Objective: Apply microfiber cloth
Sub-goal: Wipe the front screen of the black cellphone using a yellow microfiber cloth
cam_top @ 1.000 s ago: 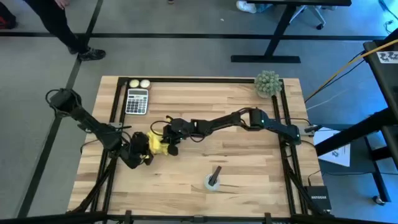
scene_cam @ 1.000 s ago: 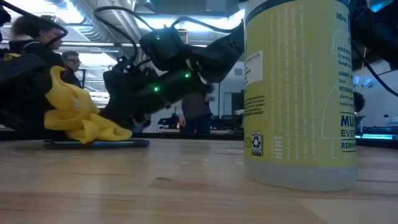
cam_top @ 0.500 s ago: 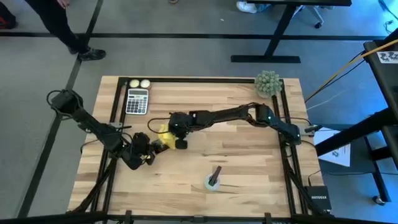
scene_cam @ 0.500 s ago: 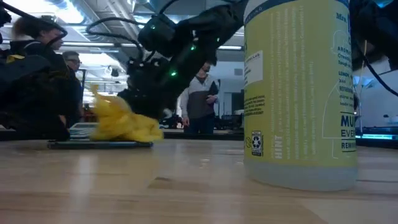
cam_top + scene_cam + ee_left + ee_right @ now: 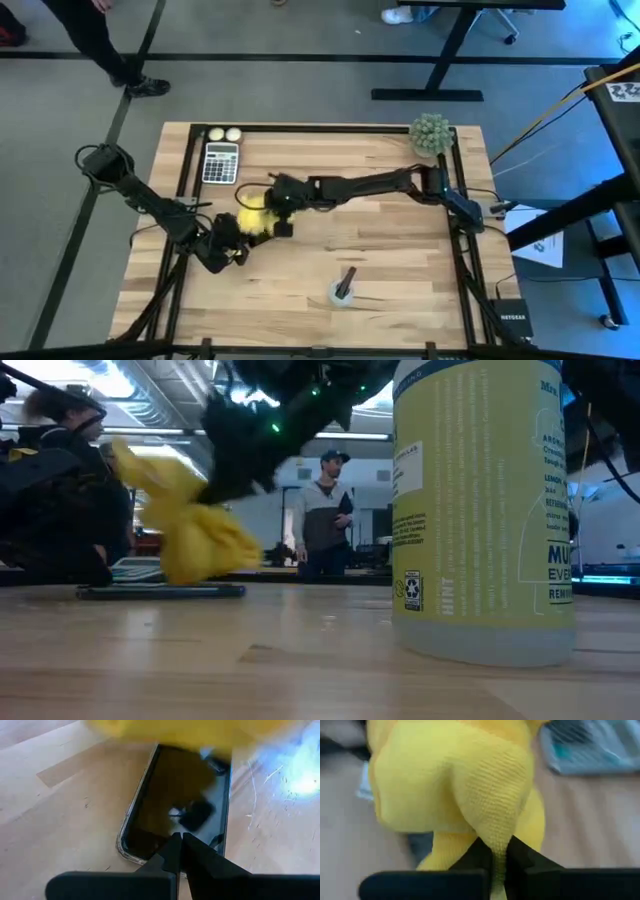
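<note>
The yellow microfiber cloth [image 5: 252, 218] is bunched and hangs from my right gripper [image 5: 274, 208], which is shut on it left of the table's middle. Its lower end [image 5: 195, 565] is down at a black phone [image 5: 175, 800] that lies flat on the table. I cannot tell whether cloth and phone touch. My left gripper [image 5: 181, 840] is shut, with its tips at one short end of the phone, on the side toward the table's left edge. My left gripper has its shut fingertips [image 5: 175, 845] over the phone's short end [image 5: 150, 851], coming slanting down from the table's left; whether they press on it, I cannot tell. My right gripper pinches a gathered fold of the cloth [image 5: 495, 837] between its two fingers. The bunch hangs below the fingers in several layers, slack.
A calculator [image 5: 221, 162] and two pale balls [image 5: 224, 134] lie at the far left, a fuzzy green ball [image 5: 430, 133] at the far right. A yellow-labelled bottle [image 5: 343, 290] stands near the front edge. People stand in the room behind the table.
My right gripper has dragged the cloth along the phone toward the table's right, then risen and come back a little to the left. The cloth, which lay spread low on the phone, now hangs as a taller bunch with only its lower end down at the phone.
</note>
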`<state>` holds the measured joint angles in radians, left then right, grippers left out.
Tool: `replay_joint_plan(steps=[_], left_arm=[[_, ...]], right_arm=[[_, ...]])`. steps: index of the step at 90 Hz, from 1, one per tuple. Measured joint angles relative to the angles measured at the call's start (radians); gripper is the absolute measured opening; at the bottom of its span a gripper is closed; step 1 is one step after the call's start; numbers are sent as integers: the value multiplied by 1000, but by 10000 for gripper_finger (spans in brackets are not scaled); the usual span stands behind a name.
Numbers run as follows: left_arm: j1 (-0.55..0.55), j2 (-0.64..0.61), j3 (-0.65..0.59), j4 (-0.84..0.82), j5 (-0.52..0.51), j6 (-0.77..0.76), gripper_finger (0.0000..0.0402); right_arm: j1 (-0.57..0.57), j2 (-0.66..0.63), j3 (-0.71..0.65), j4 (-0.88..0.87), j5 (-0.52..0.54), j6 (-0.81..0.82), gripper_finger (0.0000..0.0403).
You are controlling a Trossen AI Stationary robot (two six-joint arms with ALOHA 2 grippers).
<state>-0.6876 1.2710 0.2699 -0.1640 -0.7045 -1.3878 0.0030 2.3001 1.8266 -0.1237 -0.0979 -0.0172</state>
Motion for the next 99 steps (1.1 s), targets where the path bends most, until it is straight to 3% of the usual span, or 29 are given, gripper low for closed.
replay_joint_plan(steps=[16,30,65,85,99], left_arm=[[0,-2,-1,13,-2,12,1],[0,-2,-1,24,-2,26,1],[-44,0,0,7,-8,-22,1],[-52,-9,6,14,6,-5,1],[-45,-51,78,-71,59,100,1]], right_arm=[[33,132,-4,100,3,43,1],[21,167,4,66,17,38,1],[-70,89,9,-445,38,-68,1],[-78,-17,-9,-690,182,-111,1],[-78,-116,-3,-766,201,-106,1]])
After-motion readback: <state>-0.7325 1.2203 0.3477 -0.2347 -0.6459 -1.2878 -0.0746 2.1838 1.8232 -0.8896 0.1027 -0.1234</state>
